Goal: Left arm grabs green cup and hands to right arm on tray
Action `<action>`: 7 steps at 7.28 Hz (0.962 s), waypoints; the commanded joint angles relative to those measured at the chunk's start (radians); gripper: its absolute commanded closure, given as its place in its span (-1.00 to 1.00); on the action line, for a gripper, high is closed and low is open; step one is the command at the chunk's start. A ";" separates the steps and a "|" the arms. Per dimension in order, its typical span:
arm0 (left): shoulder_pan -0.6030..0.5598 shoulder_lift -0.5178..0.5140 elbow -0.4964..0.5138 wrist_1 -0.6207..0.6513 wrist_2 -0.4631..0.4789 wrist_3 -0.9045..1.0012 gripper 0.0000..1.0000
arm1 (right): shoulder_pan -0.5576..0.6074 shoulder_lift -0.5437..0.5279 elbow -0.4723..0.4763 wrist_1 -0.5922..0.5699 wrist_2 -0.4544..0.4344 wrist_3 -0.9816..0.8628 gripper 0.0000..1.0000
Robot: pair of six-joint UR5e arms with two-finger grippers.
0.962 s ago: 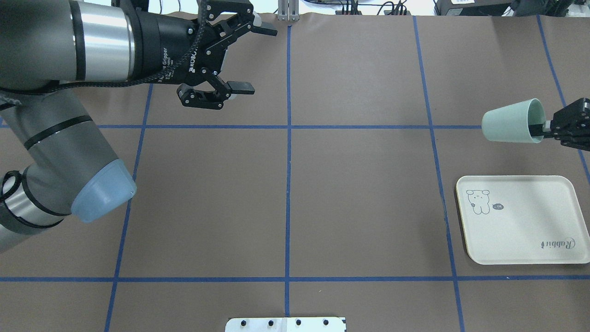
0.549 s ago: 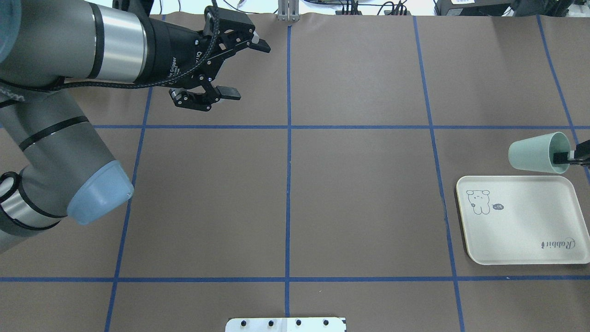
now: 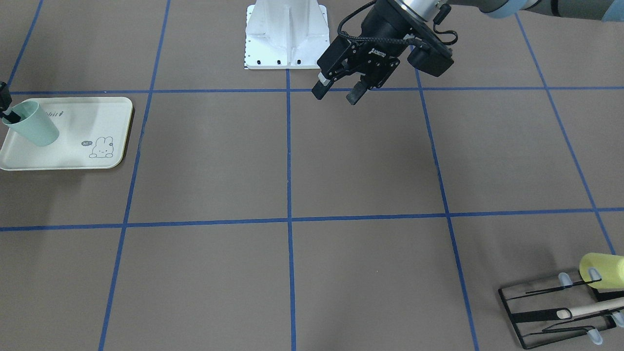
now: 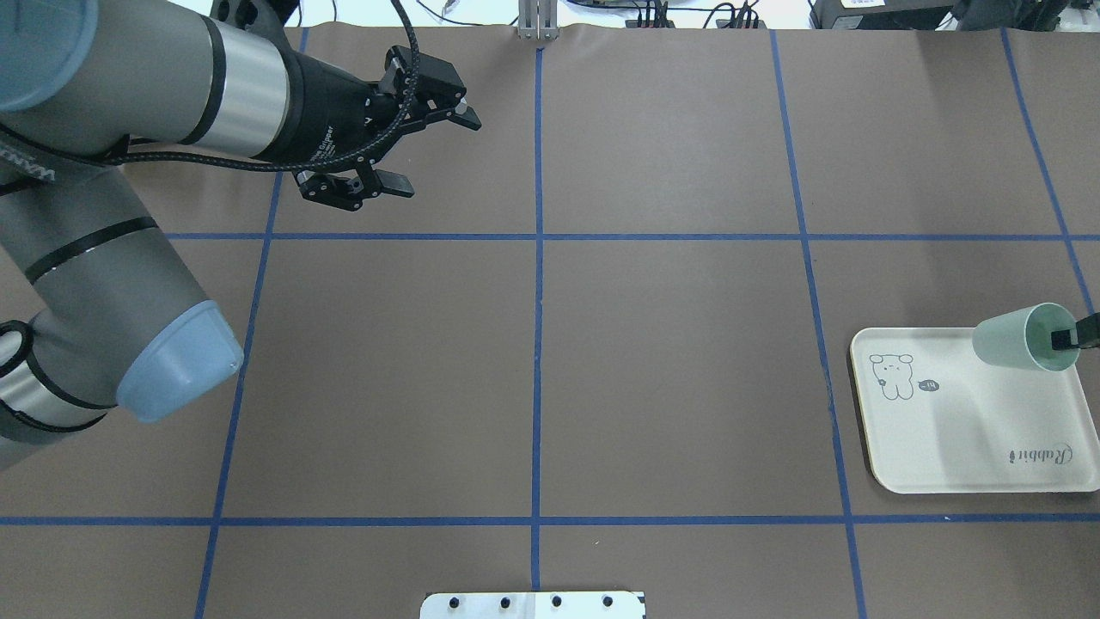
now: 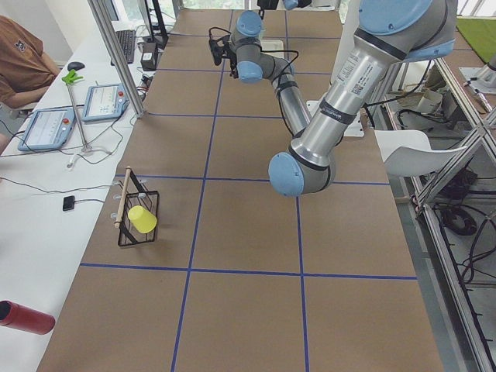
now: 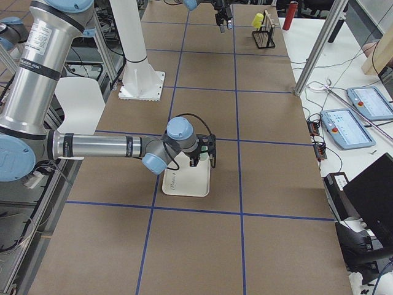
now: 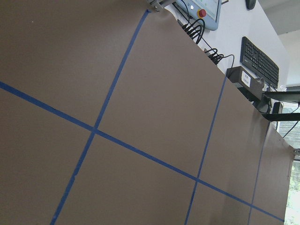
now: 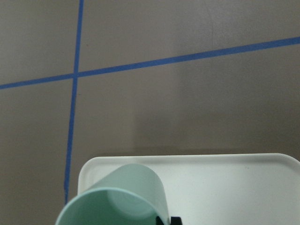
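The pale green cup [image 4: 1014, 340] is tilted, mouth to the right, over the far right part of the cream Rabbit tray [image 4: 954, 438]. My right gripper [image 4: 1066, 338] is shut on the cup's rim, with one finger inside the mouth. In the front view the cup [image 3: 35, 129] hangs over the tray [image 3: 78, 122] at the left edge. The right wrist view shows the cup [image 8: 126, 194] above the tray's corner [image 8: 234, 185]. I cannot tell whether the cup touches the tray. My left gripper [image 4: 434, 153] is open and empty at the far left, and also shows in the front view [image 3: 336, 95].
A black wire rack [image 3: 546, 312] with a yellow cup [image 3: 602, 267] and a wooden stick stands at the table's far left corner. The white arm base plate [image 3: 285, 34] is at the near middle edge. Blue tape lines grid the brown table.
My right gripper has carried the cup nearer to me, from beyond the tray to over its far right part. My left gripper has drawn back to the left, still open.
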 commanded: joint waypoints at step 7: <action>0.000 0.000 -0.005 0.024 0.005 0.025 -1.00 | -0.111 -0.012 -0.014 -0.160 0.012 -0.069 1.00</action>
